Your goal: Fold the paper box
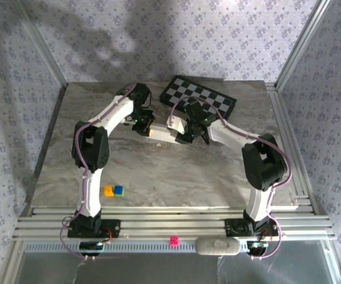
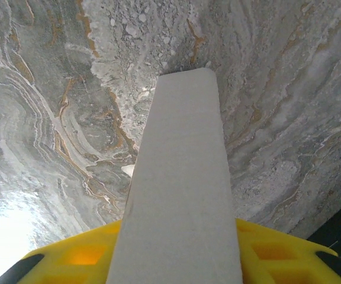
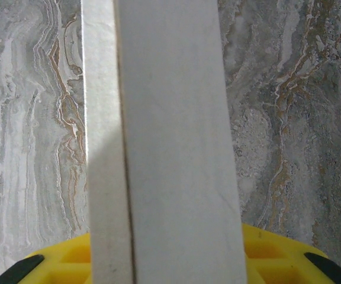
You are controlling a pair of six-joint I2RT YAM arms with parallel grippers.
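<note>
The box (image 1: 166, 131) lies mid-surface (image 1: 158, 171), just in front of the chessboard (image 1: 199, 97). The left fingers (image 1: 147, 131) are at its left end and the right fingers (image 1: 189, 136) at its right. In each wrist view a white panel runs up the middle, but I cannot tell whether either pair is clamped on it. This may be a handover, with the box between both grippers. If so, the next move calls for the right gripper to let go and draw back while the left keeps hold without buckling the card.
</note>
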